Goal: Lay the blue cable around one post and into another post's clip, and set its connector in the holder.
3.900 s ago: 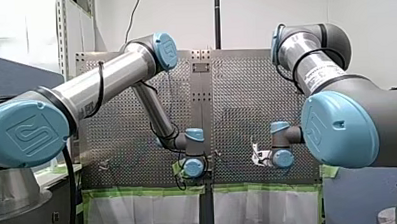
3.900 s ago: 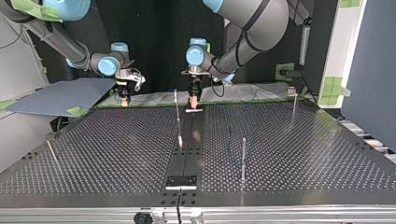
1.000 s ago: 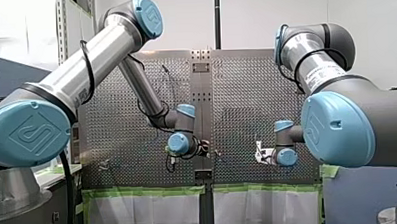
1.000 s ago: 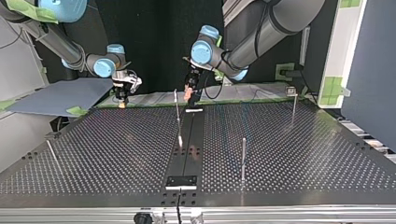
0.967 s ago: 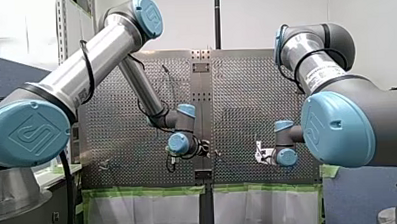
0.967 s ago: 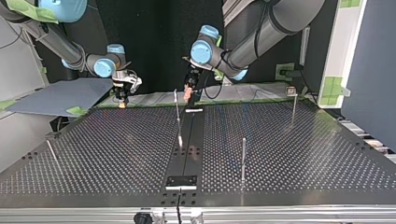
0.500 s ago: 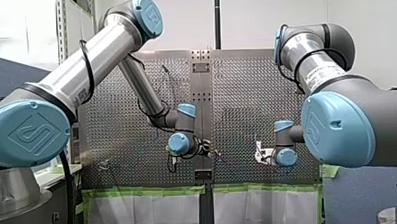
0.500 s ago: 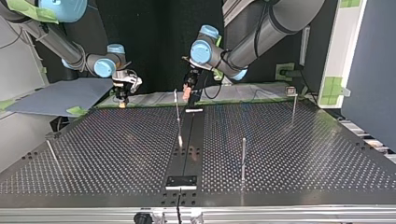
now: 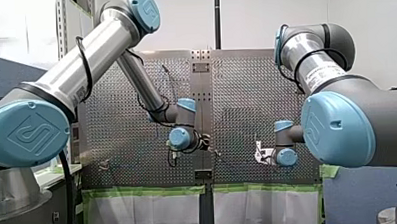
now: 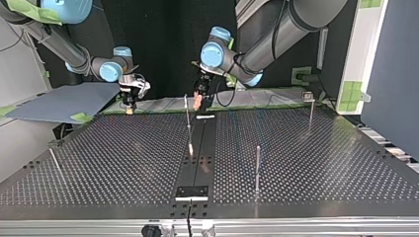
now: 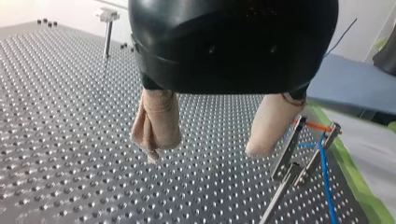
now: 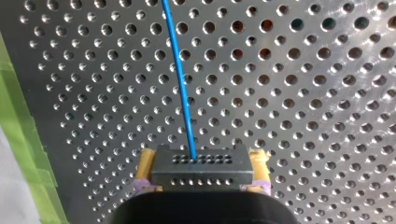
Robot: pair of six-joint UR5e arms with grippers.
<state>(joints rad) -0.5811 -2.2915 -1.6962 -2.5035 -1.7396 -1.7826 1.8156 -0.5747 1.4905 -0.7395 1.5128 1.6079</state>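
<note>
— Where is the connector point(image 12: 201, 164)?
— Clamped in my right tool point(image 12: 202, 161); the blue cable point(image 12: 180, 79) runs ahead from it over the worktop point(image 12: 303, 93).
— And the left?
— My left tool point(image 11: 202, 150) hangs with pads apart, beside a clip post point(image 11: 299, 154) that the cable passes.

My left arm point(image 9: 89, 56) sloped down from the view's upper left to my left gripper point(image 9: 209, 144) at the bench's point(image 9: 246, 90) middle strip point(image 9: 202, 92), while my right gripper point(image 9: 258, 154), on my right arm point(image 9: 315, 68), hung well apart to its right, both above the green tape point(image 9: 144, 192).
</note>
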